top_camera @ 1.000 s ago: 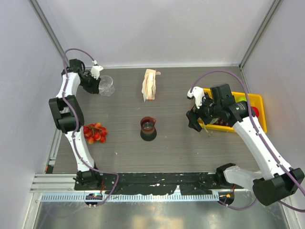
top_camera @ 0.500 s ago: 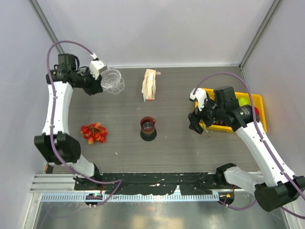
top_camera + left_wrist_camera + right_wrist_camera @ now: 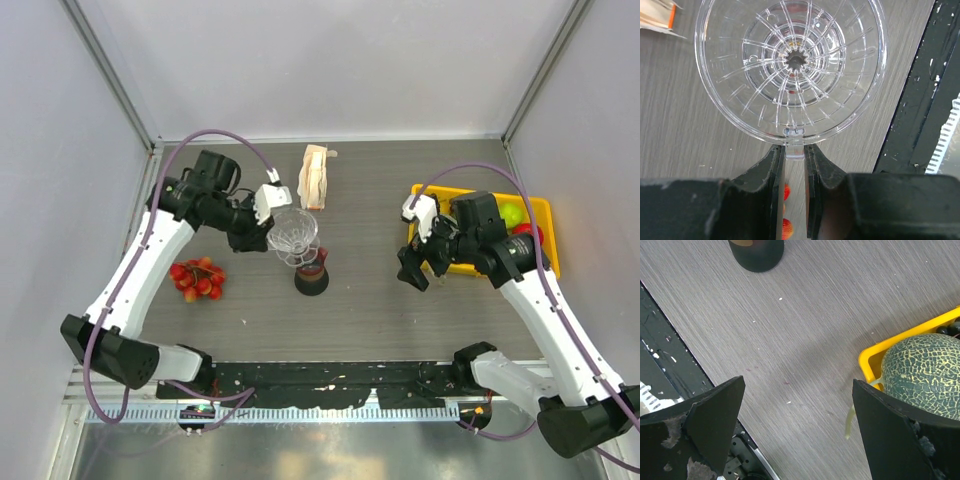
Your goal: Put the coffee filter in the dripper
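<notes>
The left arm [image 3: 140, 265] has swung in from the far left corner of the desk [image 3: 380, 310], bringing the dripper [image 3: 293, 232] to the middle. The right arm [image 3: 545, 300] has barely shifted.

Nearest on the left lies a bunch of red fruit [image 3: 198, 278], well apart from everything else. Near the middle of the desk stands a dark brown cup [image 3: 311, 280], reddish inside. The dripper is held tilted in the air above it, a little behind and to the left, not yet lined up with the cup's mouth. The left jaws are closed to a narrow gap on the small clear tab at the near edge of the dripper's rim, and in the left wrist view the whole ribbed funnel shows beyond the fingertips [image 3: 779, 160], with red showing through its centre.

To the right, the right jaws hang spread wide over bare desk, holding nothing, just beside the corner of a yellow tray [image 3: 541, 208]. In the tray sits a netted green melon [image 3: 927, 372], with dark and red fruit beside it.

Farthest back, a beige-white paper packet with orange marks [image 3: 316, 177] stands upright, just beyond the dripper and apart from it.
</notes>
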Controlling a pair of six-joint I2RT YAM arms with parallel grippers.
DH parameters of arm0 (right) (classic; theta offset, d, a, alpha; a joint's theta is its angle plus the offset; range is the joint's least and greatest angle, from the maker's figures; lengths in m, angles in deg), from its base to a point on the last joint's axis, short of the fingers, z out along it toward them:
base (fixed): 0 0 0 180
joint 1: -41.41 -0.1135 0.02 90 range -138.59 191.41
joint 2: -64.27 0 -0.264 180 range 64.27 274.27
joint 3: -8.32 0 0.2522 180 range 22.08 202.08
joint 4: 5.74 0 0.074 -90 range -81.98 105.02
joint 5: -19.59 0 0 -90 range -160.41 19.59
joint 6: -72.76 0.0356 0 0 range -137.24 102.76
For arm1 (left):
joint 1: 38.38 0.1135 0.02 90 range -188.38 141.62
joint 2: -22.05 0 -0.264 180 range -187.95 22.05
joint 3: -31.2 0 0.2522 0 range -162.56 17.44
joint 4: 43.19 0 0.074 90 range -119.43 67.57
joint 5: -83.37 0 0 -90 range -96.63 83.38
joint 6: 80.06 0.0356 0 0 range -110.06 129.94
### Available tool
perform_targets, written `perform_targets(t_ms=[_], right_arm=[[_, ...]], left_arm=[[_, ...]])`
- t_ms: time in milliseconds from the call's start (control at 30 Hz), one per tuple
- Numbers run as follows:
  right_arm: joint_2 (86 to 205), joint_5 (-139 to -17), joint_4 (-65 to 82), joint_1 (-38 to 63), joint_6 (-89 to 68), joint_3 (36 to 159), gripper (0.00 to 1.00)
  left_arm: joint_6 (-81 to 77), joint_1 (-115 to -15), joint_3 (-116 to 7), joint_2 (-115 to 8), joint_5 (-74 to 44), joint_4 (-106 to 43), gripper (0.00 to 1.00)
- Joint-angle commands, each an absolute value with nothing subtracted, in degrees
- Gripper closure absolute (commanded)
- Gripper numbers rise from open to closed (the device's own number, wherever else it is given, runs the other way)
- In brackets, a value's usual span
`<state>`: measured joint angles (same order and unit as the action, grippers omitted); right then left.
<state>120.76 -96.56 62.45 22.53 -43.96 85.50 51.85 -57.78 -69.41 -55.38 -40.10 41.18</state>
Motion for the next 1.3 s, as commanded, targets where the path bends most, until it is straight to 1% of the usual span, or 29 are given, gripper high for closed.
perform_targets(t_ms=[0, 267, 700, 1267], right_arm=[[118.24, -98.35, 60.75, 23.04, -43.17, 84.48, 0.05], [117.09, -99.06, 60.75, 23.39, -43.08, 83.51, 0.05], [117.01, -99.41, 60.84, 23.66, -43.17, 83.16, 0.05], [117.18, -99.23, 60.84, 23.66, -43.35, 82.72, 0.05]], left_arm=[[47.30, -61.75, -70.01, -56.34, -36.16, 39.82, 1.00], [41.85, -67.65, -67.20, -58.01, -29.75, 34.38, 1.00], [40.70, -69.32, -65.09, -59.42, -28.51, 29.98, 1.00], [42.20, -69.50, -64.03, -59.34, -30.36, 32.00, 0.99]])
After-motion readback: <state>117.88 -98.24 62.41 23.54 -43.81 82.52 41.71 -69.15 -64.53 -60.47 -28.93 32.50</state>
